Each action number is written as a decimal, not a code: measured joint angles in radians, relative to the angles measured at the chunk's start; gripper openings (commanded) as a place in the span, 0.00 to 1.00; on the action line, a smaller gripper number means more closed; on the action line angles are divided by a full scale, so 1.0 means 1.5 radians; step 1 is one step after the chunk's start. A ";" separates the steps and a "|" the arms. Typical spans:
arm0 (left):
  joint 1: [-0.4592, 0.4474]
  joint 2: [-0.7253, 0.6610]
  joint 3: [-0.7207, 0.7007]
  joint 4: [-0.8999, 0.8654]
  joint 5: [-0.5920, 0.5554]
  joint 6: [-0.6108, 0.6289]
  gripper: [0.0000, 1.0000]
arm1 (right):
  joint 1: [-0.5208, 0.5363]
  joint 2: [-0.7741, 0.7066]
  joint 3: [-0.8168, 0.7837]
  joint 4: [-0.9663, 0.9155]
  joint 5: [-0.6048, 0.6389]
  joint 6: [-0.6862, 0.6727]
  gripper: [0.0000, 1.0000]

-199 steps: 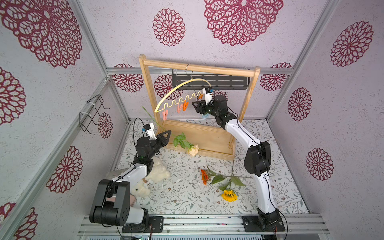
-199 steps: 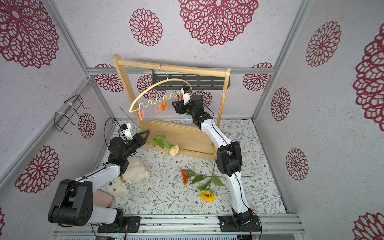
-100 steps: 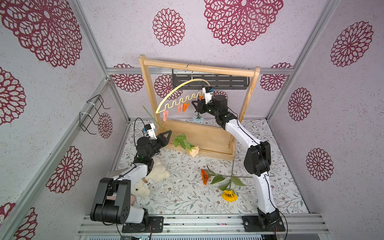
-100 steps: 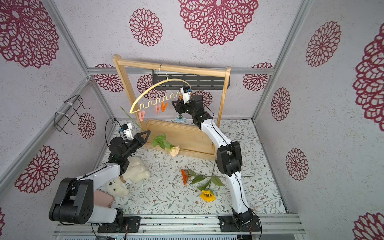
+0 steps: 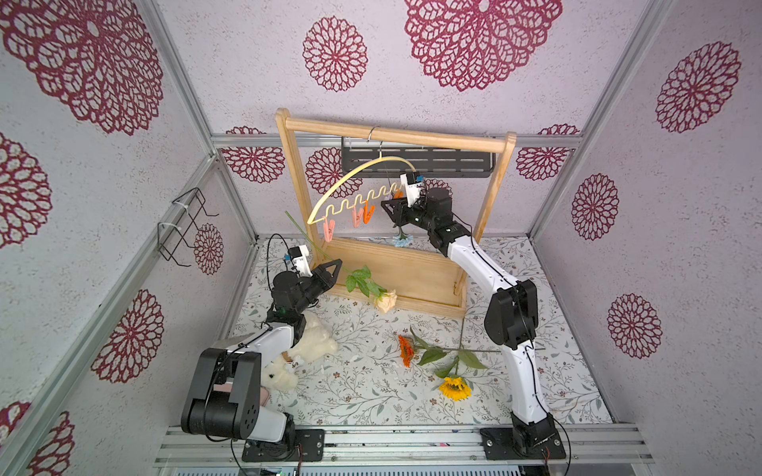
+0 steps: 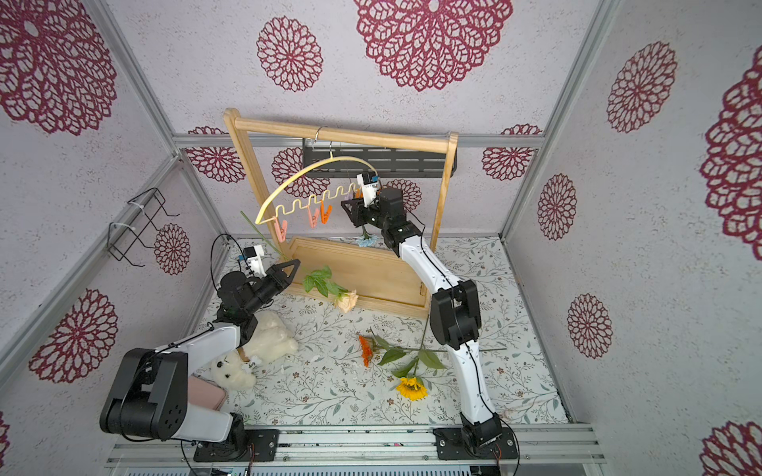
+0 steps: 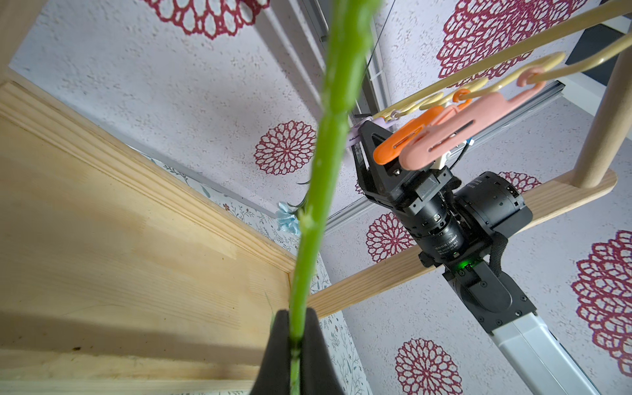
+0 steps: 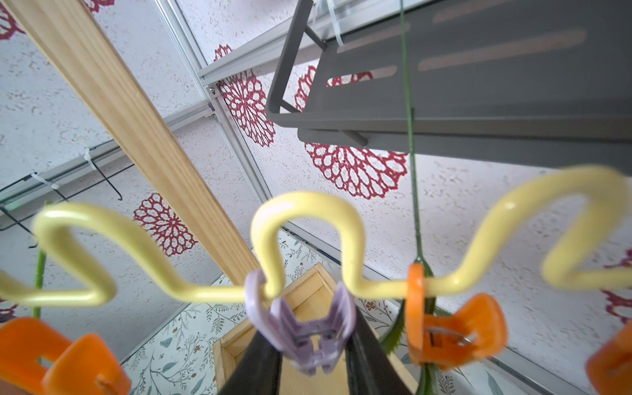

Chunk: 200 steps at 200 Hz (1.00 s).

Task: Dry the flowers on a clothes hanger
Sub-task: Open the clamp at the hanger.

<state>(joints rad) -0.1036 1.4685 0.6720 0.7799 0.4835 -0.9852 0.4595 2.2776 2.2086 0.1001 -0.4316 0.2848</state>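
The pale-yellow clothes hanger (image 5: 387, 158) hangs by its hook from the wooden rack's top bar. My right gripper (image 8: 309, 330) reaches up under its wavy bar, and both fingers press the sides of a lilac clothespin (image 8: 304, 342). Beside it an orange clothespin (image 8: 455, 328) holds the light blue carnation (image 5: 402, 240) head down. My left gripper (image 7: 295, 318) is shut on the green stem (image 7: 328, 136) of the peach rose (image 5: 385, 300), whose head hangs low by the rack's base. The orange gerbera (image 5: 405, 350) and the sunflower (image 5: 453, 388) lie on the mat.
The wooden rack frame (image 5: 396, 134) stands on a wooden base tray (image 5: 396, 268) at the back, with a dark slotted shelf (image 5: 416, 162) behind it. A black wire rack (image 5: 181, 224) hangs on the left wall. A white plush toy lies under my left arm.
The right gripper's jaws have closed in on the lilac clothespin. The left arm holds the rose stem as before.
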 measured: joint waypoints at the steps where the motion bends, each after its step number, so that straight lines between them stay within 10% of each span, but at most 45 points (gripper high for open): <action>1: 0.000 0.000 0.000 0.000 0.000 0.000 0.00 | 0.000 0.000 0.000 0.000 -0.001 0.001 0.31; 200: -0.048 0.180 0.290 -0.085 0.013 -0.038 0.00 | -0.016 -0.064 -0.064 -0.035 -0.241 -0.027 0.08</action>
<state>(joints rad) -0.1753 1.7382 1.1072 0.6525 0.5034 -1.0416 0.4362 2.1822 2.1120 0.0471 -0.7933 0.2436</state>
